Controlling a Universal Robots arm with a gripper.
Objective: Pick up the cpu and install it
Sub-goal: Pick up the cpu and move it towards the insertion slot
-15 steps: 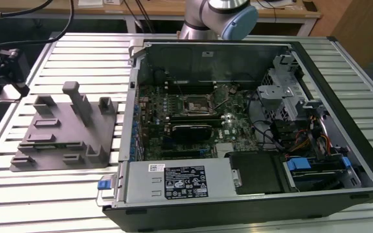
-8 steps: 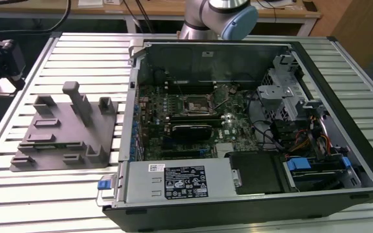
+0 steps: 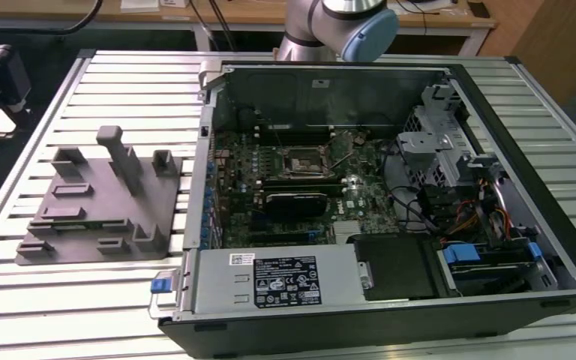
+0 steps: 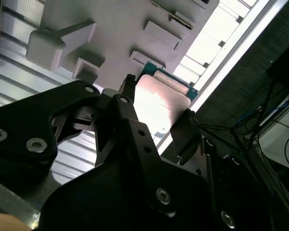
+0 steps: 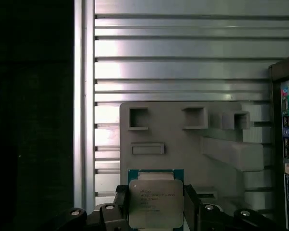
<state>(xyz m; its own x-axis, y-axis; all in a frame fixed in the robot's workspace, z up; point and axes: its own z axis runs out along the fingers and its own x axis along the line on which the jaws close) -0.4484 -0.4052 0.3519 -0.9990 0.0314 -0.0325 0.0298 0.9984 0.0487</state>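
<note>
I see the pincer (image 5: 156, 208) clenched on the cpu (image 5: 155, 199). In the first wrist view its 2 black fingers (image 5: 121, 208) press on 2 opposite edges of the chip. The pale metal top faces the camera, and a thin green border shows along 1 edge. In the second wrist view the same cpu (image 4: 160, 103) appears from a low angle between the dark finger links. Its surface is washed out by strong glare, so I can not judge its tilt with certainty; it seems about level with the tabletop (image 5: 183, 48). The chip is up in the air and touches nothing except the fingers.

Below it lies the grey fixture (image 5: 183, 144), a flat plate with several upright blocks and shallow rectangular pockets, which rests on the slatted metal tabletop. In the exterior view this fixture (image 3: 98, 202) sits at the exterior view's left, just beside the open computer case (image 3: 328, 82), which lies on its side on the same tabletop.

Inside the case I see the motherboard (image 3: 358, 199), and near its middle a square socket (image 3: 303, 160) with a metal frame. The power supply (image 3: 268, 281), with a black label, fills the near corner of the case. The arm (image 3: 333, 22) rises behind the case at the upper edge of the exterior view, with a blue cap on 1 joint.
</note>
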